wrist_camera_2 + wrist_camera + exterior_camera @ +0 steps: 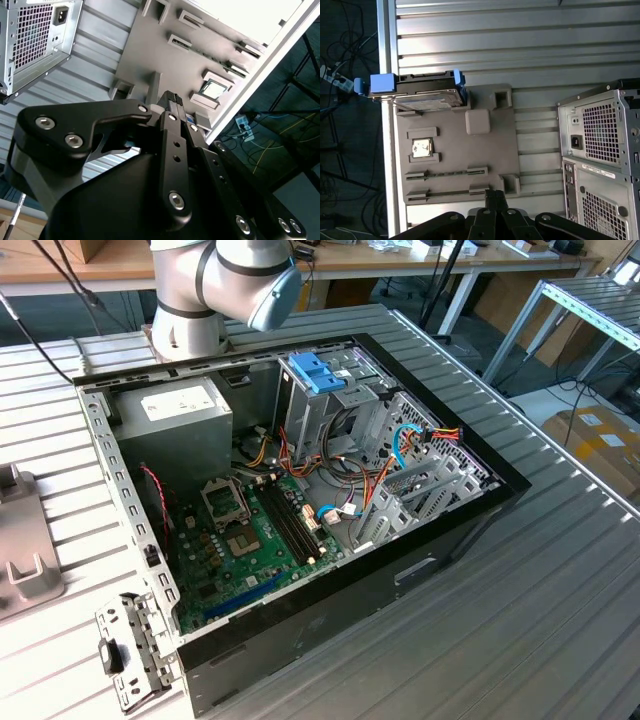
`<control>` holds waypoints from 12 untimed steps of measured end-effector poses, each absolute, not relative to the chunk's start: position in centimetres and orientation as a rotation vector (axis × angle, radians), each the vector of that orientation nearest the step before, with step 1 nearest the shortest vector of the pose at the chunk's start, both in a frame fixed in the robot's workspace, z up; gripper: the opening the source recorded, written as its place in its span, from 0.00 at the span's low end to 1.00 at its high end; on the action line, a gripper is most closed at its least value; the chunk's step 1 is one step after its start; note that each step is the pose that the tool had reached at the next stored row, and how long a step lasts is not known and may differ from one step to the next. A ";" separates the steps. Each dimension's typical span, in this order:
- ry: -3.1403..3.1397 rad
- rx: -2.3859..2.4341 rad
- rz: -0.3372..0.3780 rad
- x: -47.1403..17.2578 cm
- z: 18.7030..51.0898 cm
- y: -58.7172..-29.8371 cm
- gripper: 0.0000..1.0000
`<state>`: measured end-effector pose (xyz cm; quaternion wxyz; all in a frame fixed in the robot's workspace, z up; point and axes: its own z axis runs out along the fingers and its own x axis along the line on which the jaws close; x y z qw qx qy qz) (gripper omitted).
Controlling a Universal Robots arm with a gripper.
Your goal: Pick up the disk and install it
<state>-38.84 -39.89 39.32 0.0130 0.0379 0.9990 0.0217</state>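
The black metal fingers [168, 100] [490, 197] are pressed together with nothing held between them. In both wrist views they hang over a flat grey moulded holder plate [150, 45] [485, 150] with raised blocks and slots, close to one of its ends.

The disk [427, 92], a flat dark hard drive framed by a bright blue plastic carrier, rests on one end of that plate, mostly hidden behind the fingers in the second wrist view. Its blue tab [382, 82] reaches out over the edge rail of the ribbed silver metal table [520, 45] [520, 620]. Near the disk, a small square silver processor chip [422, 147] [212, 90] sits in one of the plate's pockets.

Beside the plate stands the perforated silver rear panel of a computer case [600, 150] [35, 35].

In the exterior view, a black computer case [420, 560] lies open on the table with a green motherboard [250, 540] inside. A grey boxy power supply [180, 415] sits in one corner, and a light-blue plastic bracket [315, 370] tops the drive cage. The grey and light-blue arm [220, 280] rises behind the case.
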 end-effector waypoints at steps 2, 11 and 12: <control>3.112 0.118 0.068 -38.9 39.3 -39.9 0.11; 3.112 0.118 0.068 -39.3 39.3 -39.9 0.11; 3.113 0.118 0.068 -39.3 39.3 -39.9 0.11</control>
